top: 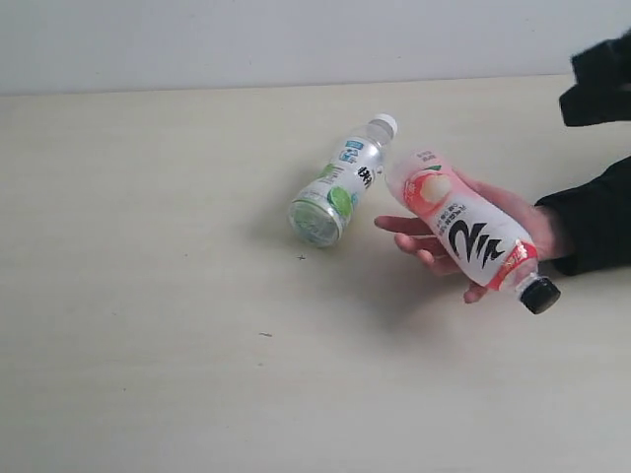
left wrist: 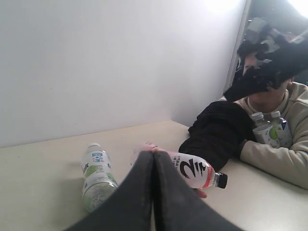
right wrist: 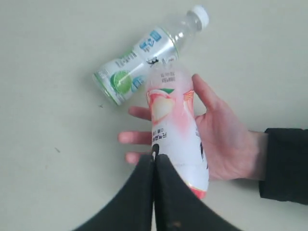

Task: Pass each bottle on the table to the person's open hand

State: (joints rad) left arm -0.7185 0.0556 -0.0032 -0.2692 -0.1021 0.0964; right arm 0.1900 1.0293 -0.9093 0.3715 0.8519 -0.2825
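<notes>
The pink bottle point(top: 471, 235) with its black cap lies across the person's open hand point(top: 426, 242), just above the table point(top: 148, 296). The green-and-blue bottle point(top: 341, 183) lies on its side on the table, close beside the fingers. In the right wrist view the pink bottle point(right wrist: 176, 127) rests on the palm point(right wrist: 226, 144), and my right gripper point(right wrist: 154, 157) is shut and empty in front of it. My left gripper point(left wrist: 154, 151) is shut and empty too, with both bottles farther off. Two more bottles point(left wrist: 267, 127) are held against the person's chest.
A black sleeve point(top: 596, 217) reaches in from the right edge. A black part of my right arm point(top: 601, 79) hangs at the top right. A wall point(top: 296, 39) bounds the table's far edge. Bare tabletop stretches to the left and the front.
</notes>
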